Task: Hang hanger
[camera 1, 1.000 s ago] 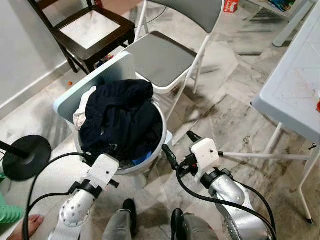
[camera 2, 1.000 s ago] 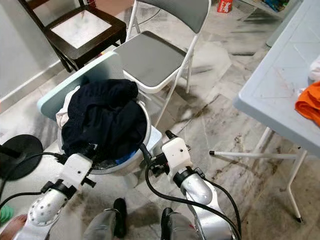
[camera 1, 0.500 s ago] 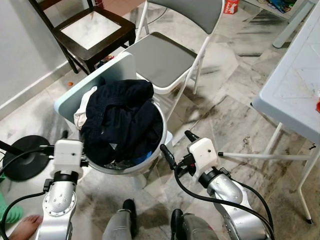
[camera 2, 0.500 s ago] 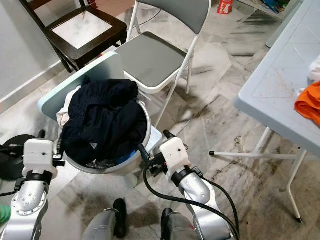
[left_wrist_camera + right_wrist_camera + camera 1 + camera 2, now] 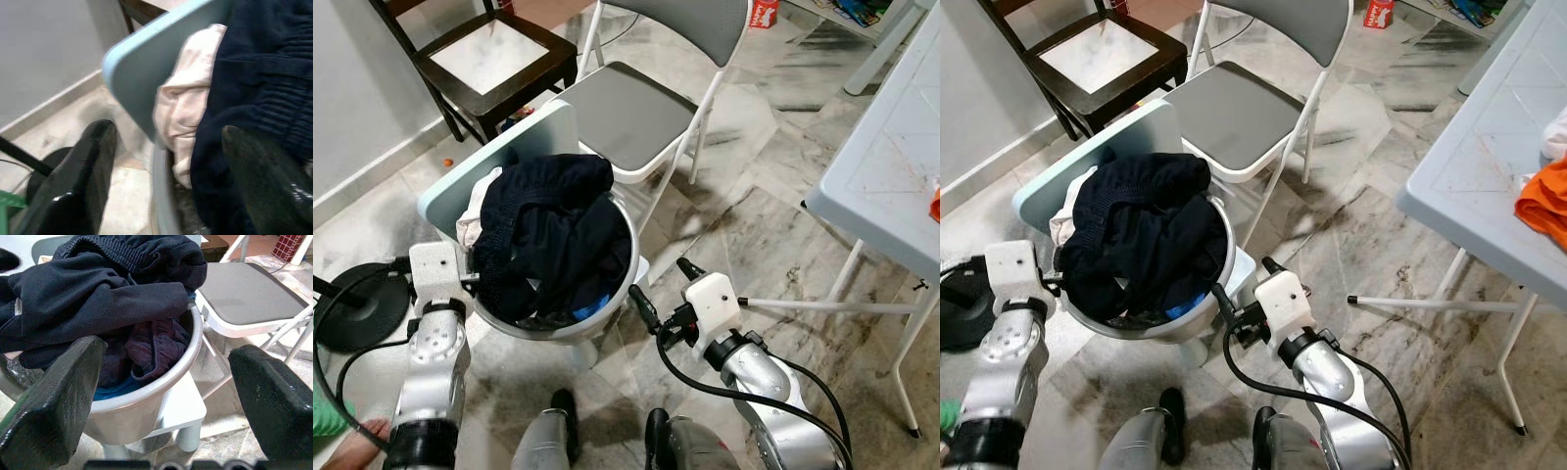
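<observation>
No hanger can be made out. A grey basin (image 5: 630,266) heaped with dark navy clothes (image 5: 553,225) and a white cloth (image 5: 473,217) stands on a small white stool (image 5: 185,407). My left gripper (image 5: 168,161) is open at the basin's left rim, which runs between its fingers (image 5: 80,188) together with the white cloth. My right gripper (image 5: 664,285) hangs open just right of the basin, facing it, with nothing between its fingers (image 5: 56,401).
A light blue board (image 5: 504,162) leans behind the basin. A grey folding chair (image 5: 626,113) and a dark wooden chair (image 5: 494,54) stand beyond it. On the right is a white table (image 5: 891,166) carrying an orange cloth (image 5: 1542,201). A black round base (image 5: 360,305) and a person's foot (image 5: 357,446) lie left.
My left arm has swung from the front of the basin round to its left side and to the rim. The right arm has hardly moved.
</observation>
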### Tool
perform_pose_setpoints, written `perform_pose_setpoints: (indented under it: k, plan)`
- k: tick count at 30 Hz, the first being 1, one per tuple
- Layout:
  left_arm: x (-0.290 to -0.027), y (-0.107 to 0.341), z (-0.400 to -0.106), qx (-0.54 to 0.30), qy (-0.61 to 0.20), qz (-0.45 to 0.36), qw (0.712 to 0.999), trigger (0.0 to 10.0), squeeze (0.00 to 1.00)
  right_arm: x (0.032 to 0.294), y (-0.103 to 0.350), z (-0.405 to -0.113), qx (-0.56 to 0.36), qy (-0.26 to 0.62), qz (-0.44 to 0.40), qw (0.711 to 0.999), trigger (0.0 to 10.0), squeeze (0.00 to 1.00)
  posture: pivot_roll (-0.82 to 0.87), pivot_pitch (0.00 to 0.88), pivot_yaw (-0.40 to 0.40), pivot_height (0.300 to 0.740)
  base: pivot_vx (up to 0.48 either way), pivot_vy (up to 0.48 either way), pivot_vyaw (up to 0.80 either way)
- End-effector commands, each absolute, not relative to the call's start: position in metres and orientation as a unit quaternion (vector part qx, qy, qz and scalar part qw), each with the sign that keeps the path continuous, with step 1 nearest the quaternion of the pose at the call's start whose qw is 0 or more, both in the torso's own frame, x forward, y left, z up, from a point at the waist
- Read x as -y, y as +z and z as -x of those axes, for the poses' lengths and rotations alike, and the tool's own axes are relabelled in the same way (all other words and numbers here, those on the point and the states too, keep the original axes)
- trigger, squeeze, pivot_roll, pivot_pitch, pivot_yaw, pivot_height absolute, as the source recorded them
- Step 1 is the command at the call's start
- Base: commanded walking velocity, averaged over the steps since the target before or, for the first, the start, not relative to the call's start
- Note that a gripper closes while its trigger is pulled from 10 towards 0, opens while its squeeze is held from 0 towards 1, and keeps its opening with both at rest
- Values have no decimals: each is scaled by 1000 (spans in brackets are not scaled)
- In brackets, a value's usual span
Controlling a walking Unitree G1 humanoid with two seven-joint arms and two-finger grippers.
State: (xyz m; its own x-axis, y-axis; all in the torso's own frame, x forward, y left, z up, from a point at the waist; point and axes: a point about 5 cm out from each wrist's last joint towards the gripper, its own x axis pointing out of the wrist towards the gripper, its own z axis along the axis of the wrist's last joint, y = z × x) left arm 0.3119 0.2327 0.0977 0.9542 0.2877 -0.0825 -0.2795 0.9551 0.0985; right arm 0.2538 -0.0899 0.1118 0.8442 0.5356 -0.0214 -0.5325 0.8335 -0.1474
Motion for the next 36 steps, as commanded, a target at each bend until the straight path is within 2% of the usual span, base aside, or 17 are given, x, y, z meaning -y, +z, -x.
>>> perform_pose_setpoints:
  k: [1,5,12,13,14,15,16,21,22,23,24,25,36]
  plan:
    - [-234,87,-308,-73,141,-44,986,10000,1000,91,109,-251,5,279,73,957,10000,0,-5,322,-35,740,0,0,0]
    - [-216,89,-312,-68,107,-42,991,10000,1000,91,108,-250,5,278,74,958,10000,0,-8,319,-26,740,0,0,0]
    - [-182,76,-304,-106,53,-4,993,10000,1000,91,108,-250,5,276,74,958,10000,0,-6,317,-22,740,0,0,0]
    - [-176,74,-302,-117,41,-1,992,10000,929,91,108,-250,5,276,74,958,10000,0,-6,317,-22,740,0,0,0]
    - [-175,73,-301,-120,39,-1,992,10000,929,91,108,-250,5,277,74,958,10000,0,-6,317,-22,740,0,0,0]
    - [-173,70,-300,-129,31,-3,991,10000,702,91,107,-250,5,277,75,958,10000,0,-5,318,-25,740,0,0,0]
    - [-175,61,-296,-158,30,-15,987,10000,0,90,108,-250,4,279,74,958,10000,0,-4,320,-25,740,0,0,0]
    - [-184,44,-291,-212,51,-2,976,10000,0,90,107,-249,2,279,74,957,10000,0,-7,323,-27,740,0,0,0]
    - [-187,39,-289,-233,50,0,971,9490,0,90,107,-249,1,280,74,957,10000,0,-8,324,-27,740,0,0,0]
    - [-188,37,-289,-243,50,4,969,7373,0,90,107,-249,1,280,74,957,10000,0,-8,324,-27,740,0,0,0]
    - [-192,32,-287,-262,60,11,963,2549,0,90,107,-249,1,280,74,957,10000,0,-8,324,-27,740,0,0,0]
    - [-194,29,-286,-271,58,13,961,0,0,90,107,-249,0,281,74,957,10000,0,-9,325,-27,740,0,0,0]
    - [-220,4,-264,-345,58,-10,937,0,0,89,105,-249,-4,281,76,957,10000,0,-9,325,-20,740,0,0,0]
